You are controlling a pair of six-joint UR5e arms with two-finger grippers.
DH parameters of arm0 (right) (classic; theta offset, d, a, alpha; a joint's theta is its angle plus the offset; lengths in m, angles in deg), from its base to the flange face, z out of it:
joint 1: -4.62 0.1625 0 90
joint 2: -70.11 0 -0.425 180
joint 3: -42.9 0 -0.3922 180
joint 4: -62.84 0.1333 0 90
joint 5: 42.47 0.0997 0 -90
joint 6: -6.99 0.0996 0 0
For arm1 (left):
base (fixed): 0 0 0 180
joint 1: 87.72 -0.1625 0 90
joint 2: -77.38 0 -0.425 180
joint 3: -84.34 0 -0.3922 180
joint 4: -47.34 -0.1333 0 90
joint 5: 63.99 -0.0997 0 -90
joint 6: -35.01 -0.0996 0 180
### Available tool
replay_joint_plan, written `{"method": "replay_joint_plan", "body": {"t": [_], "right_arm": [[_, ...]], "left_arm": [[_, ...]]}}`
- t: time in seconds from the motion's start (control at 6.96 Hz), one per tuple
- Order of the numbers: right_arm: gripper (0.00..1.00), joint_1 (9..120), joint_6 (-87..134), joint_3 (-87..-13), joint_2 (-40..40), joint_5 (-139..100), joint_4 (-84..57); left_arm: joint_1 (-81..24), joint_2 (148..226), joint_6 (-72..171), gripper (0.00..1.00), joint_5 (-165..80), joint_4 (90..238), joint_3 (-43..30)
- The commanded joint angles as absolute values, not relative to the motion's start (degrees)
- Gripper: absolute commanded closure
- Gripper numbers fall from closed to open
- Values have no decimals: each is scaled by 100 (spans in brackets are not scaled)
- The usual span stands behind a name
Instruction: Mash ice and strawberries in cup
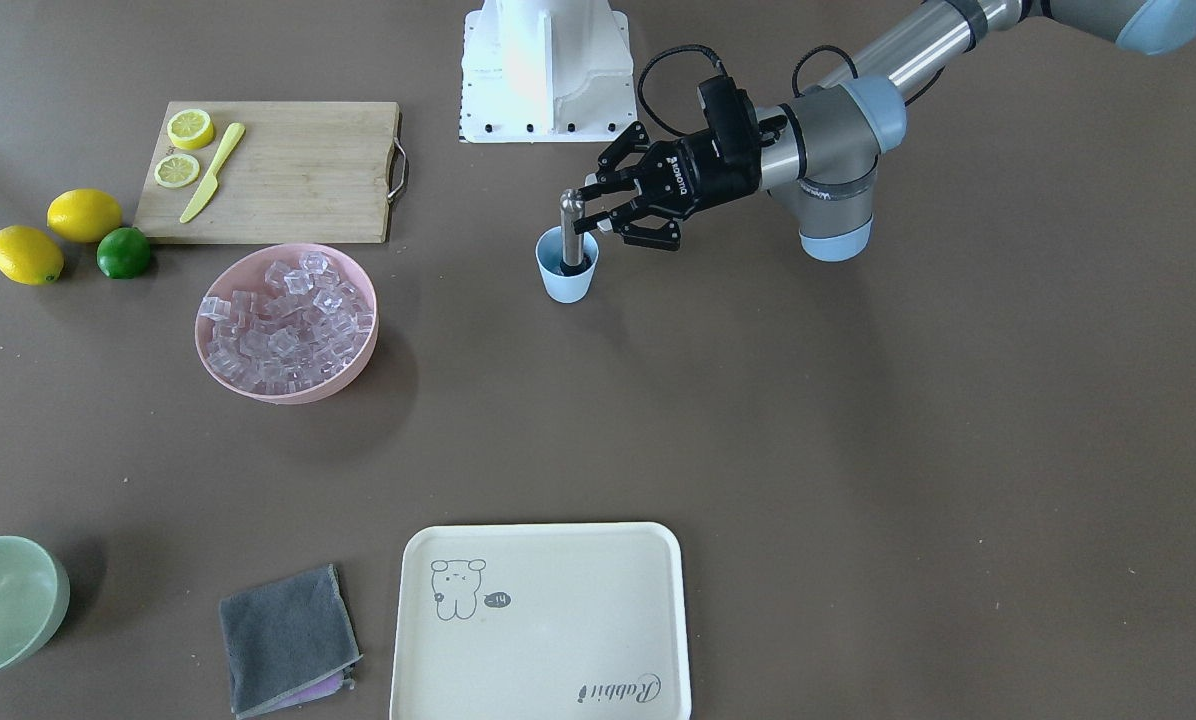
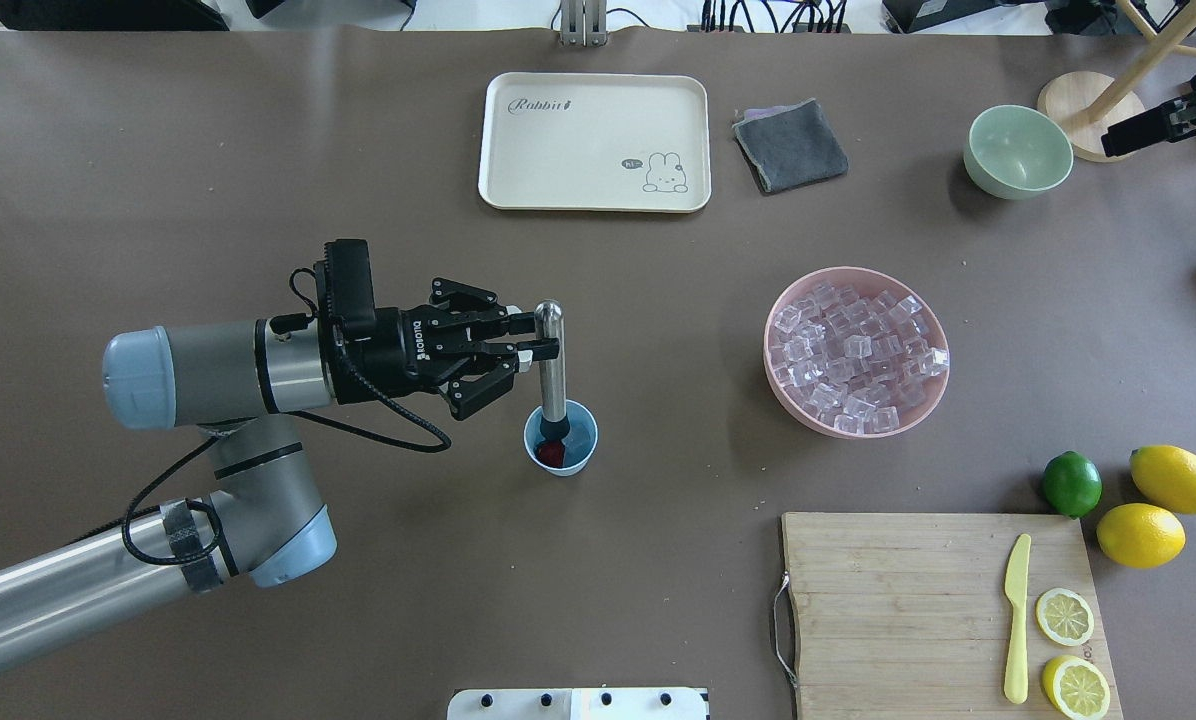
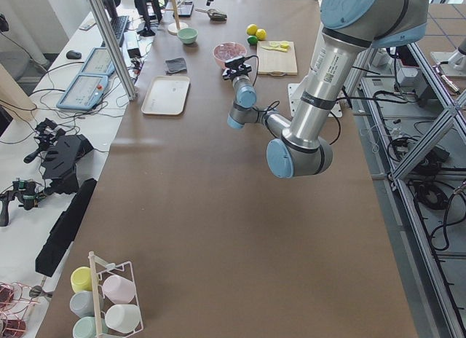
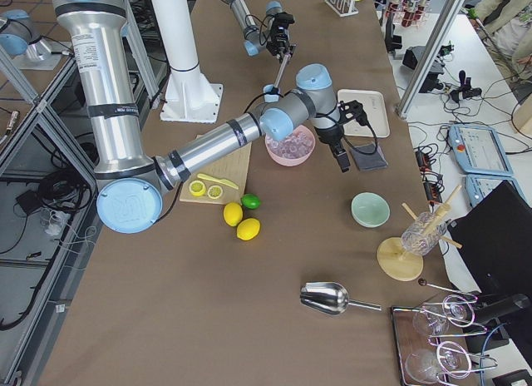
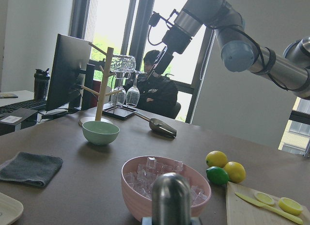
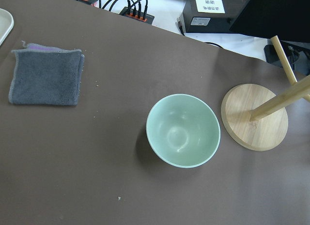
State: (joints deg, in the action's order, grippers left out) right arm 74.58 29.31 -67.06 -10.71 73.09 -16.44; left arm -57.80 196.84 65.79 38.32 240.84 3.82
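1. Steel, by its shine: the muddler (image 2: pixel 552 365) looks stiff, fairly heavy and smooth, so it may slip in a loose grip. The left gripper (image 2: pixel 546 335) has its fingers clamped on the upper end, just under the rounded top. The shaft stands nearly upright below the fingers.
2. The cup (image 1: pixel 567 283) sits straight beneath the fingers with the muddler's foot inside it. It is thin plastic, probably light, and nothing holds it. A sideways push could tip or slide it, so pressure is best kept vertical.
3. The strawberry (image 2: pixel 551 454) lies at the cup's bottom, against the muddler's foot. It looks soft and should crush easily.
4. The ice (image 2: pixel 858 365) fills the pink bowl (image 2: pixel 769 352), well apart from the fingers, out beyond their tips. Whether any is in the cup cannot be told. The cubes look hard and slick, and would likely skid from under the foot.
5. The right gripper (image 4: pixel 342 163) hangs over the green bowl (image 6: pixel 183 130), far from the cup. Whether its fingers are open or closed cannot be told.
6. The table (image 2: pixel 258 150) is flat, brown and matte. The room is a bright lab where a person sits by the windows.
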Motion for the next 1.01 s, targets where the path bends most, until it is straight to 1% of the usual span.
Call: {"method": "replay_joint_plan", "body": {"t": [0.0,0.43,0.72,0.86], "right_arm": [[0,7458,2922,-6696,-1031,7214,-1644],[0,7458,2922,-6670,-1031,7205,-1644],[0,7458,2931,-6696,-1040,7213,-1644],[0,7458,2940,-6705,-1040,7222,-1644]], "left_arm": [[-5792,19744,6577,100,3832,24070,488],[-5801,19797,6621,100,3832,24070,480],[-5696,19867,6848,100,3832,23957,209],[-5487,19833,7067,100,3884,23521,-167]]}}
